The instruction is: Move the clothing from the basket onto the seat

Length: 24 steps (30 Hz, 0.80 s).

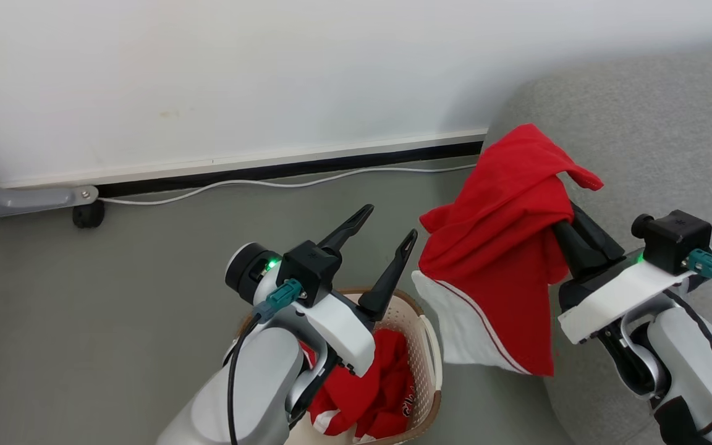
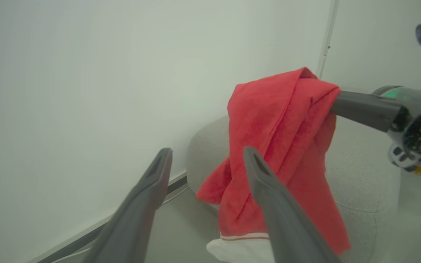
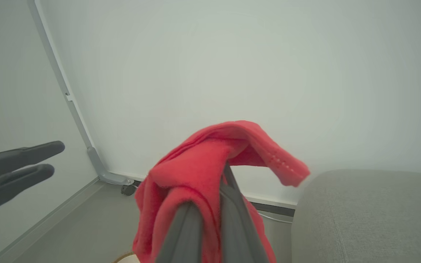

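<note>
Transferring: your right gripper [image 1: 578, 238] clamps a red garment [image 1: 504, 235], centre-right, beside the seat [image 1: 640, 123] | left gripper [image 1: 388, 224] splayed, empty, above the basket [image 1: 421, 346], lower centre | next: swing it over the cushion, let go.

Left gripper [image 2: 207, 151]: lower centre, two dark fingers spread wide, nothing between them.
Clothing [image 2: 280, 146]: red, white panel at its lower end; centre of frame; hung from the right gripper [image 2: 338, 103], at the right edge, clamped on its top fold.
Seat [image 2: 364, 175]: grey, lower right, behind the clothing.
Wall [image 2: 86, 91]: white, upper left.
</note>
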Motion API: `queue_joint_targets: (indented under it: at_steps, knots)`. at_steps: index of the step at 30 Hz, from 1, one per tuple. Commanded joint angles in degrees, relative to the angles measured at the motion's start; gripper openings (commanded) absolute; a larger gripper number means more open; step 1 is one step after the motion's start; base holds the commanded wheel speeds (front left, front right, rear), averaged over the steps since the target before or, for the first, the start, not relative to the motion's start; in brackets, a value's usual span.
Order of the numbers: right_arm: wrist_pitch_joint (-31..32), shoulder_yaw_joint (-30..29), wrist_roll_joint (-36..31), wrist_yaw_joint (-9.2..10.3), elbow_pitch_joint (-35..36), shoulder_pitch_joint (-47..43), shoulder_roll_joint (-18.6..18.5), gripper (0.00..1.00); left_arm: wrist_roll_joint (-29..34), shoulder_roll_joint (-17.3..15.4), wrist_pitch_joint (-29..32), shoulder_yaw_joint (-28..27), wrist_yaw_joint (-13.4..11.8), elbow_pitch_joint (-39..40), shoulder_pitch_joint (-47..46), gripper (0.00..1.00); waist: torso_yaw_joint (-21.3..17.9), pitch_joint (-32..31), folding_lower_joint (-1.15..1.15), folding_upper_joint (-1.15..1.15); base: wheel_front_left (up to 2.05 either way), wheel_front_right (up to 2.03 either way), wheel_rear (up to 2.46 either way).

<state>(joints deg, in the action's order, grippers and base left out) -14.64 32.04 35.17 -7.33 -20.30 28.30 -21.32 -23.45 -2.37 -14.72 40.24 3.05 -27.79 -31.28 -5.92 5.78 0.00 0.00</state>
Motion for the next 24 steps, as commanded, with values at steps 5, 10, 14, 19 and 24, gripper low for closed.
queue_joint_targets:
  at_steps: [5, 10, 14, 19, 24]
  knots:
    - [-0.4, -2.2, -0.7, -0.16, 2.3, -1.3, 0.2, 0.00, 1.6, -0.5, -0.3, -3.6, 1.5, 1.3, 1.5, 1.00, -4.7, -0.9, 0.00, 0.00, 0.00, 0.00, 0.00]
    - [-0.4, -4.1, -0.8, -0.16, 2.9, -1.8, 0.4, 0.00, 1.6, -0.5, -0.3, -4.3, 2.6, 2.1, 3.3, 1.00, -8.7, -1.5, 0.00, 0.00, 0.00, 0.00, 0.00]
    - [-0.4, -5.2, -0.9, -0.16, 3.3, -2.2, 0.5, 0.00, 1.7, -0.5, -0.3, -4.5, 3.1, 2.3, 4.2, 1.00, -12.0, -1.9, 0.00, 0.00, 0.00, 0.00, 0.00]
    - [-0.4, -6.6, -1.0, -0.16, 3.7, -2.5, 0.7, 0.00, 1.3, -0.5, -0.3, -4.3, 3.5, 2.8, 4.7, 1.00, -16.3, -2.4, 0.00, 0.00, 0.00, 0.00, 0.00]
    - [-0.4, -7.7, -1.2, -0.16, 4.5, -2.8, 0.7, 0.00, 1.2, -0.5, -0.3, -4.3, 3.6, 3.0, 4.9, 1.00, -19.7, -2.2, 0.00, 0.00, 0.00, 0.00, 0.00]
